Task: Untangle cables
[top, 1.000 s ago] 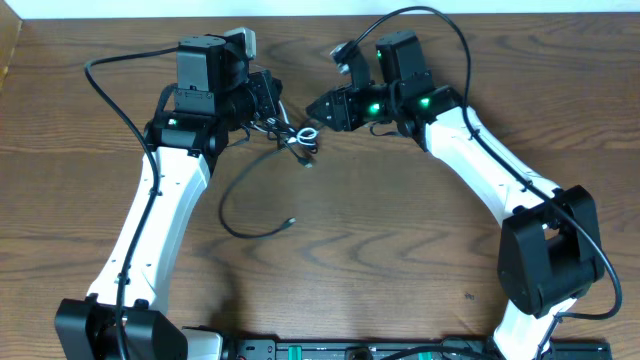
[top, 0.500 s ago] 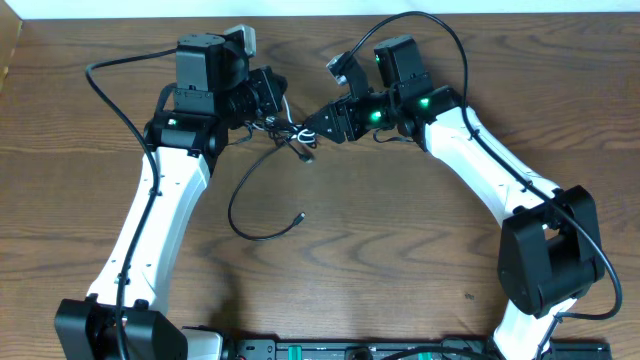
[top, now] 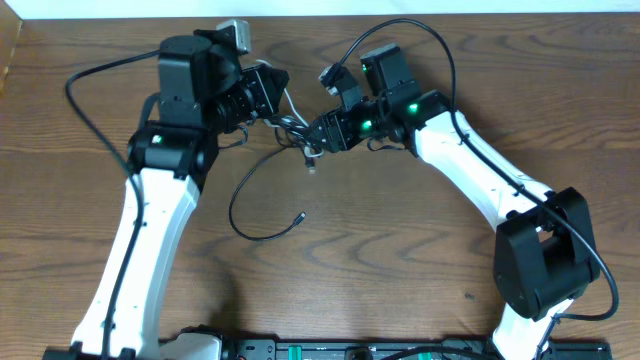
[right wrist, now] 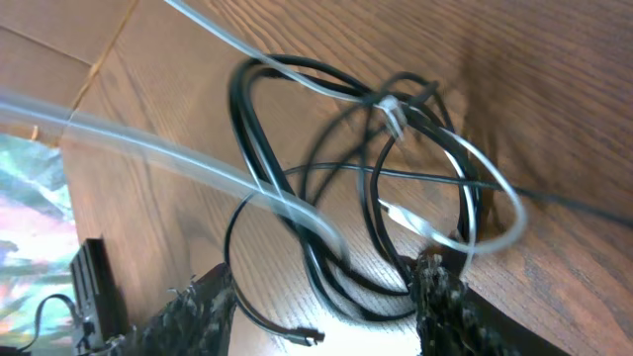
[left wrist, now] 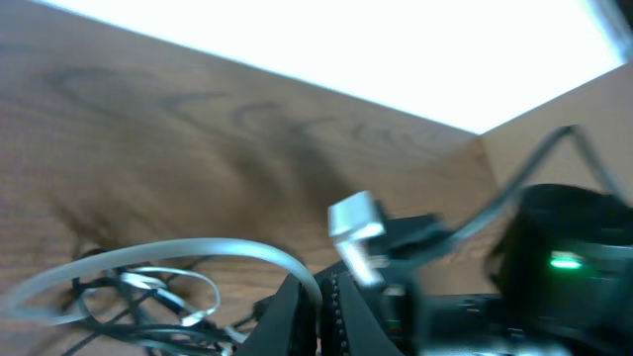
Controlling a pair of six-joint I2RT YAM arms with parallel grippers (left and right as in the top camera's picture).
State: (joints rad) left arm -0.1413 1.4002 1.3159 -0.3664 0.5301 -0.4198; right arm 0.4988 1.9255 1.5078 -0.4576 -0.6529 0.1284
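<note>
Centrally, left gripper [top: 278, 98] and right gripper [top: 318, 134] flank cables [top: 297, 130].

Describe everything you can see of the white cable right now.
The white cable is thin, glossy and flexible-looking, looped in wide arcs through the black cables over the wooden table. One arc ends at the shut left end effector, apparently pinched there. Its loops lie between the open fingers of the right end effector.
</note>
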